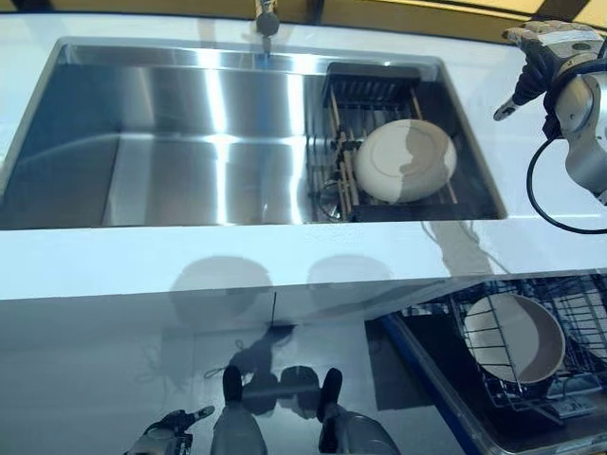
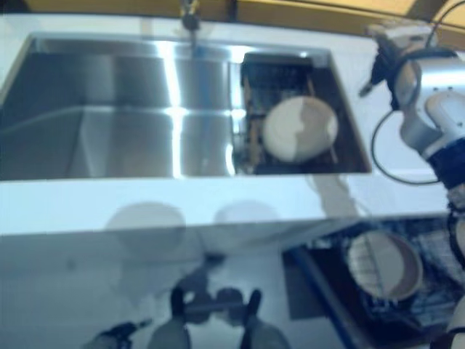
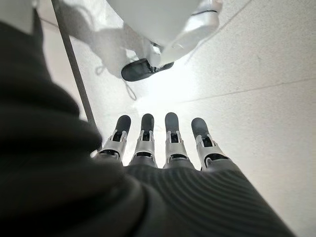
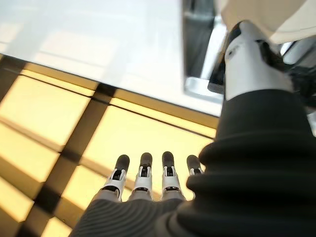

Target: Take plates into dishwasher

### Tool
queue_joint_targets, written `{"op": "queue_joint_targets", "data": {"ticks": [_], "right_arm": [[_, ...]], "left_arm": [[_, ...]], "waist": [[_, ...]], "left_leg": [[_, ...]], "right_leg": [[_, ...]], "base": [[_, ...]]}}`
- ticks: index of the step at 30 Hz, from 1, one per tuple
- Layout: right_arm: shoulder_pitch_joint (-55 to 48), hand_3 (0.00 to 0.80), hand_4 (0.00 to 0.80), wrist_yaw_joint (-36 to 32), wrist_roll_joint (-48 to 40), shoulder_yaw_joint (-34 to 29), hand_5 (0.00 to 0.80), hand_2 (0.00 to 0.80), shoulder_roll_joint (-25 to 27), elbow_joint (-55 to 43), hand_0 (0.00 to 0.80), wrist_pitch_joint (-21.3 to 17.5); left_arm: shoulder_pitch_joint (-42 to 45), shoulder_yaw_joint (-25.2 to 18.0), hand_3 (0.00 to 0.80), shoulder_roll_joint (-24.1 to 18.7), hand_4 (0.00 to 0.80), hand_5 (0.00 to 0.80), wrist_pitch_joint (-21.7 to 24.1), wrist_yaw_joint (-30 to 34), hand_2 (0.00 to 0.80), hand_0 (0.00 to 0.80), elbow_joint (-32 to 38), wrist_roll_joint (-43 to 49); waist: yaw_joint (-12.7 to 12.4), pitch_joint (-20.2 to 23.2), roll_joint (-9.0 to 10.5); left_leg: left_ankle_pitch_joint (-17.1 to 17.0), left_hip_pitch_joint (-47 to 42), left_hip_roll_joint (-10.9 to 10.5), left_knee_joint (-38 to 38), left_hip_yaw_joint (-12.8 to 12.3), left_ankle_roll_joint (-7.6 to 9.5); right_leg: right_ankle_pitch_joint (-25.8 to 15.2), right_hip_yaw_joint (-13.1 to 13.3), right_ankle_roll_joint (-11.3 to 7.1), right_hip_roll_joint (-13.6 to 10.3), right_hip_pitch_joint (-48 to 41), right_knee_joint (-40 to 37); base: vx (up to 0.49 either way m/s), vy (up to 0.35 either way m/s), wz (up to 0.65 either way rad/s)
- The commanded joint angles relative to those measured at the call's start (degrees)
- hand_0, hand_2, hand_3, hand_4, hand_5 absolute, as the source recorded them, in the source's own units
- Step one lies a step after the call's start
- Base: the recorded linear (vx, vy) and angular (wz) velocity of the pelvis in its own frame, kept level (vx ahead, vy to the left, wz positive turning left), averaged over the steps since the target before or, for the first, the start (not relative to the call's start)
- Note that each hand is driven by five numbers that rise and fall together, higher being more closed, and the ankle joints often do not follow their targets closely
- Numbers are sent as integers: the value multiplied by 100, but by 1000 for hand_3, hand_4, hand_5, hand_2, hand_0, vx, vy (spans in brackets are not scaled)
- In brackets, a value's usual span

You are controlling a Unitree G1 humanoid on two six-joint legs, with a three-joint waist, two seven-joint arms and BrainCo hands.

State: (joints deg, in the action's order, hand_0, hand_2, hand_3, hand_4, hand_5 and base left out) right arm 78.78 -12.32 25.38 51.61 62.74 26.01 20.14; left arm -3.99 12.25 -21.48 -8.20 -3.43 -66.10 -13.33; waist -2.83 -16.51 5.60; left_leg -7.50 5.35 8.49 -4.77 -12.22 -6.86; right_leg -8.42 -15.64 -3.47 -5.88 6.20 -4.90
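- Steel sink (image 1: 171, 142) set into a white counter (image 1: 190, 256).
- Tap (image 1: 266, 19) at the sink's far rim.
- Dark drying rack (image 1: 365, 100) occupies the sink's right end.

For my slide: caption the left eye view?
Plate in sink rack, pan in dishwasher rack; right hand raised.

Right silver-grey arm is raised at the far right with its dark-covered right hand (image 1: 548, 52) up high, fingers (image 4: 143, 173) straight and empty, while the dark-covered left hand (image 1: 169, 433) hangs low at the bottom left, fingers (image 3: 146, 136) relaxed, holding nothing.
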Motion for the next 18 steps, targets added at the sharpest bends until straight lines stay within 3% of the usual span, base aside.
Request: {"op": "queue_joint_targets", "data": {"ticks": [1,7,18], "right_arm": [[741,0,0,-19,618,404,0,0,155,-10,0,-278],[386,0,0,32,1273,299,0,0,283,-298,0,-671],[-360,0,0,-151,3026,-83,0,0,879,-1497,0,-1834]], "left_arm": [[-132,155,0,-183,0,0,6,14,0,0,60,-228],[-62,205,0,-229,0,0,-23,66,0,0,270,-251],[105,202,0,-210,0,0,-158,152,0,0,713,-294]], "waist": [[-107,-264,156],[-116,-295,68],[6,-312,-78]], "left_leg": [[129,43,-233,-23,26,105],[124,51,-251,-23,39,118],[159,-45,-279,-23,-57,133]], "right_leg": [[178,-73,-395,62,-147,-10],[189,-109,-404,36,-151,-10],[205,-69,-443,-4,-185,-10]], "base": [[-11,13,9],[-5,3,2],[0,3,0]]}}
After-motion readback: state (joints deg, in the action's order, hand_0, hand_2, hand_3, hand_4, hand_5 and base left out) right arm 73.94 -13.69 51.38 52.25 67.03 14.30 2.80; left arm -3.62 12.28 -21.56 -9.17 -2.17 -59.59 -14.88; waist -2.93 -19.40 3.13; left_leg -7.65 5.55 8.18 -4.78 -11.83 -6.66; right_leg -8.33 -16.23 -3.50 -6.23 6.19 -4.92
